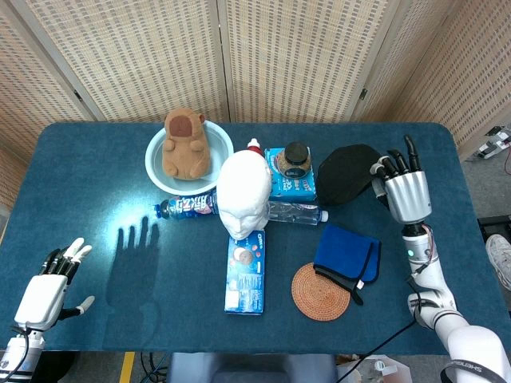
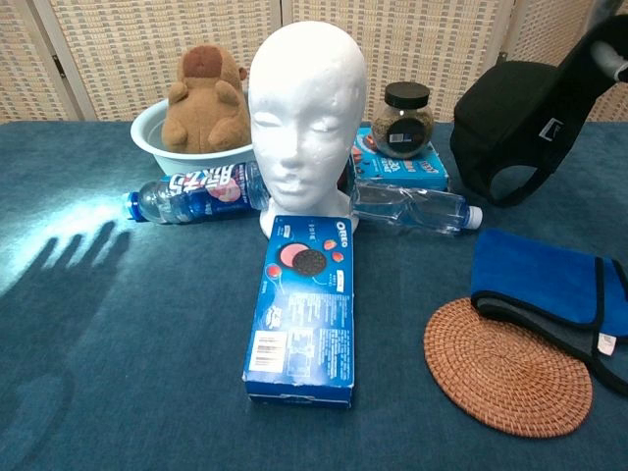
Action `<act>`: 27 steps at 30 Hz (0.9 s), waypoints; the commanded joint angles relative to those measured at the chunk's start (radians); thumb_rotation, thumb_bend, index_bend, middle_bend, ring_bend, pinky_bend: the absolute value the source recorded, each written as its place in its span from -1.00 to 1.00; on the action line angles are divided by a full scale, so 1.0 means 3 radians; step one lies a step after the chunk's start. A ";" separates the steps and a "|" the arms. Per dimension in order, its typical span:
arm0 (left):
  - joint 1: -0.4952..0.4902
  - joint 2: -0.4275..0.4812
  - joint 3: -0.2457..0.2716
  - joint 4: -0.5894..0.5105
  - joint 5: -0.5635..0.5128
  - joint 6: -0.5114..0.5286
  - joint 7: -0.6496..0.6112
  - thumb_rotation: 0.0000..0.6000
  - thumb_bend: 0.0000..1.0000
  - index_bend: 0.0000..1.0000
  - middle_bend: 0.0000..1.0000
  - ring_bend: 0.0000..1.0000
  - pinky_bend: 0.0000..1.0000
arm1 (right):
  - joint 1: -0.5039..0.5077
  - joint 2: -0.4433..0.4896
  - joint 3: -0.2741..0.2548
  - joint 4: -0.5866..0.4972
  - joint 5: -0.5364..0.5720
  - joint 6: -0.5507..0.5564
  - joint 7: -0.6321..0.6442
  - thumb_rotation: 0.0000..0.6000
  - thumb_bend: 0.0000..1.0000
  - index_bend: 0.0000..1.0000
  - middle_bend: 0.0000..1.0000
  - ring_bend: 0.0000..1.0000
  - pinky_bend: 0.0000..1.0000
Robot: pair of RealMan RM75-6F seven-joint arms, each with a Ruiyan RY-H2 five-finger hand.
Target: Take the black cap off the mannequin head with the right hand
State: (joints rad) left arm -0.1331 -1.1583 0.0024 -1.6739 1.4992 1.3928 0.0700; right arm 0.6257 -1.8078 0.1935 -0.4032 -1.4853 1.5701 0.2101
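The white mannequin head [image 1: 243, 193] [image 2: 307, 110] stands bare at the table's middle. The black cap [image 1: 346, 173] [image 2: 519, 125] hangs low at the right, close to the blue cloth-covered table [image 1: 96, 207], and my right hand [image 1: 403, 191] grips its right side. In the chest view only the fingertips [image 2: 610, 49] of that hand show at the upper right edge. My left hand [image 1: 49, 287] hovers open at the near left corner, holding nothing.
A basin with a brown plush toy [image 1: 186, 144], a water bottle [image 1: 185, 207], a clear bottle [image 2: 412, 208], a jar [image 2: 405, 120] on a blue box, an Oreo box [image 2: 305, 306], a folded blue cloth [image 1: 346, 252] and a woven coaster [image 1: 321, 290] lie around the head.
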 commanded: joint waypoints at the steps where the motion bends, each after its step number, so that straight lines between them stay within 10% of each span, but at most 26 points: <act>1: -0.0003 -0.0003 0.0000 0.0009 -0.0009 -0.0012 -0.0012 1.00 -0.62 -0.92 -1.00 -0.95 -1.00 | -0.0076 -0.0082 -0.0091 0.0051 -0.0054 -0.0023 0.0019 1.00 -0.08 0.70 -0.04 -0.45 -0.91; 11: -0.0012 -0.0015 0.0008 0.0037 0.0010 -0.0024 -0.0045 1.00 -0.62 -0.92 -1.00 -0.95 -1.00 | -0.0327 -0.0103 -0.0256 0.0029 -0.0090 -0.0146 -0.0014 1.00 -0.08 0.66 -0.12 -0.46 -0.89; 22: -0.0018 -0.0029 0.0019 0.0057 0.0028 -0.0033 -0.0075 1.00 -0.62 -0.92 -1.00 -0.95 -1.00 | -0.0545 0.0318 -0.0333 -0.0885 0.0032 -0.0629 -0.0596 1.00 -0.94 -0.21 -0.56 -0.84 -0.89; 27: -0.0004 -0.0018 0.0022 0.0054 0.0026 -0.0011 -0.0086 1.00 -0.61 -0.92 -1.00 -0.95 -1.00 | -0.0620 0.0591 -0.0310 -0.1388 0.0146 -0.0790 -0.0925 1.00 -1.00 -0.61 -0.74 -0.98 -0.97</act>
State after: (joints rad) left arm -0.1344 -1.1637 0.0088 -1.6577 1.5071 1.3894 0.0445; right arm 0.4588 -1.6807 0.1003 -0.7487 -1.4635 1.3679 -0.0099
